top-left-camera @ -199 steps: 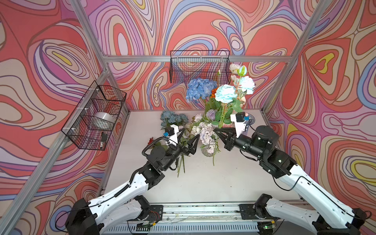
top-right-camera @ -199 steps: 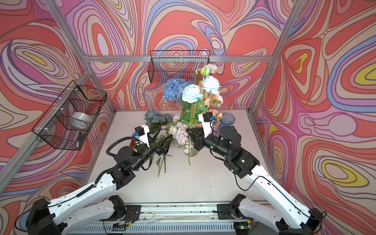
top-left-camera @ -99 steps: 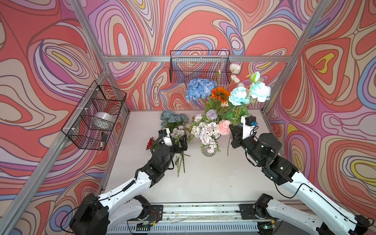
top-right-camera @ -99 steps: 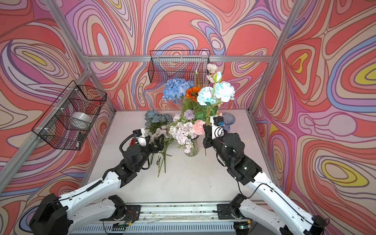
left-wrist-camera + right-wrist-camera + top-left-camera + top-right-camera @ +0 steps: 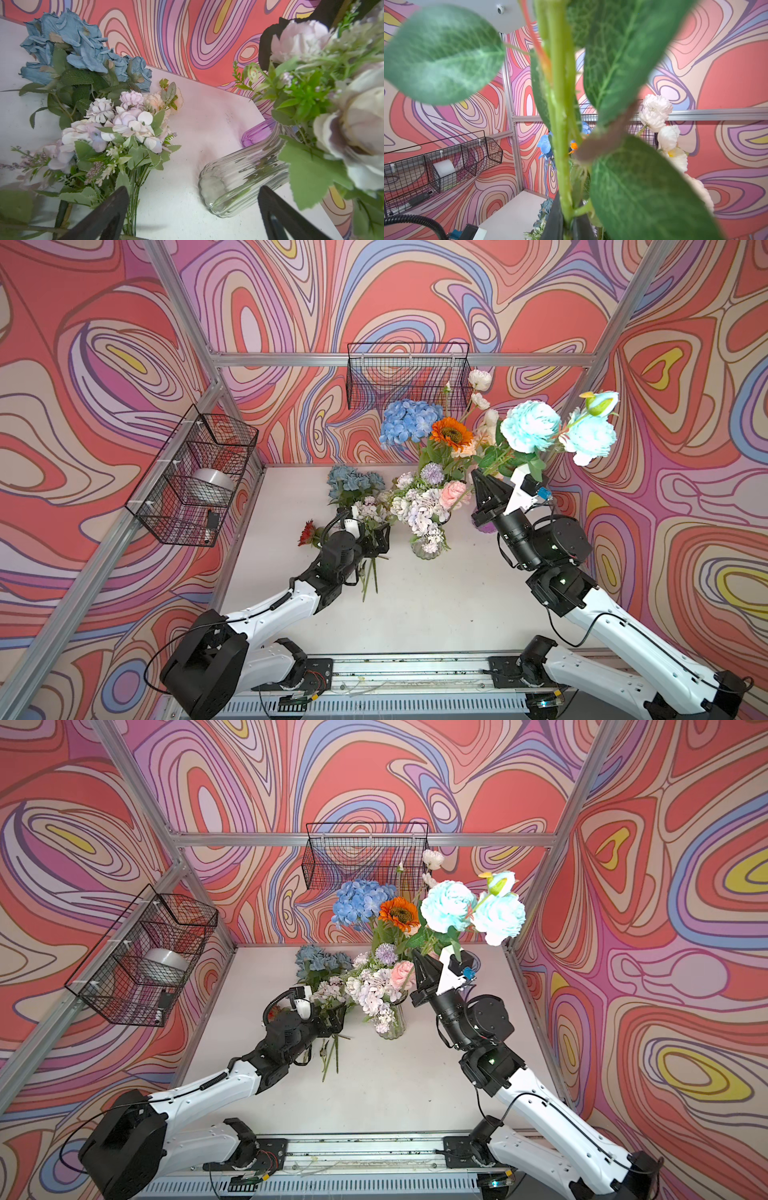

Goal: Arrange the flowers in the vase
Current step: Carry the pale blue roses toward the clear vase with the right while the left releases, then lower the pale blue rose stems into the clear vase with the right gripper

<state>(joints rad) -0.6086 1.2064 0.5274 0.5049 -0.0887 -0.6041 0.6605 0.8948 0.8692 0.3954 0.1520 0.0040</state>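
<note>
Aqua roses (image 5: 530, 426) have swung up and right of the vase (image 5: 426, 547), stem pinched in your right end effector (image 5: 478, 475), so they still need inserting. Your left end effector (image 5: 192, 188), spread wide, has come down beside the loose bunch (image 5: 116, 133) on the table (image 5: 415, 614).

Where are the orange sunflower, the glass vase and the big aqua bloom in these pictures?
orange sunflower (image 5: 451, 433): in a top view, on its dark centre.
glass vase (image 5: 239, 178): in the left wrist view, on its ribbed wall.
aqua bloom (image 5: 530, 427): in a top view, on the middle of its petals.
</note>
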